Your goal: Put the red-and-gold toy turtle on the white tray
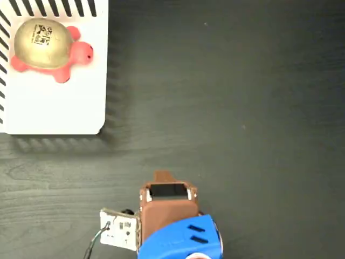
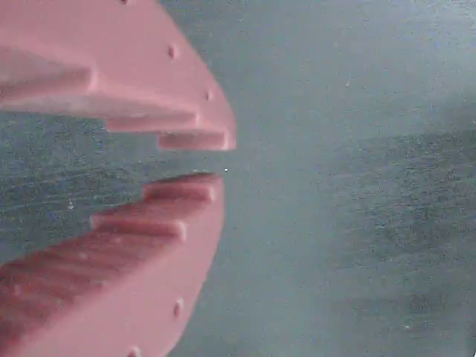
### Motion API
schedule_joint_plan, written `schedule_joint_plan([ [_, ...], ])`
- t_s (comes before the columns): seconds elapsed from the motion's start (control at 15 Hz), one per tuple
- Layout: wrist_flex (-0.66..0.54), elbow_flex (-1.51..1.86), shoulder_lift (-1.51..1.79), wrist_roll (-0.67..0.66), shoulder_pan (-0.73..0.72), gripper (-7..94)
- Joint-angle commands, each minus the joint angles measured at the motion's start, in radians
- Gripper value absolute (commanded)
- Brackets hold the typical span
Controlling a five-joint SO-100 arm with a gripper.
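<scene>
The small rubbery red-and-gold toy turtle [image 1: 47, 49] sits upright on the large flat white tray [image 1: 64, 110] with black striped edges, near its upper part, so the task looks finished. The pink gripper [image 2: 223, 160], well apart from the tray over bare dark table [image 1: 242, 108], holds nothing; its jaws leave only a narrow gap.

I can't read a single word, brand or number anywhere in either view. The only marking I find is the small black-and-white code sticker [image 1: 43, 35] on the gold shell of the red-and-gold toy turtle [image 1: 49, 50] in the fixed view, and its pattern is too small and blurred for me to make out any characters. The little circuit board [image 1: 119, 229] beside the arm shows dark specks, but I can't resolve them into print.
</scene>
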Motion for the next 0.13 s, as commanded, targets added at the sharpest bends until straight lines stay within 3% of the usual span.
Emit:
schedule_joint_plan([
  [0.0,0.008,-0.029,0.011,0.012,-0.005,0],
  [0.07,0.008,-0.029,0.011,0.012,-0.005,0],
])
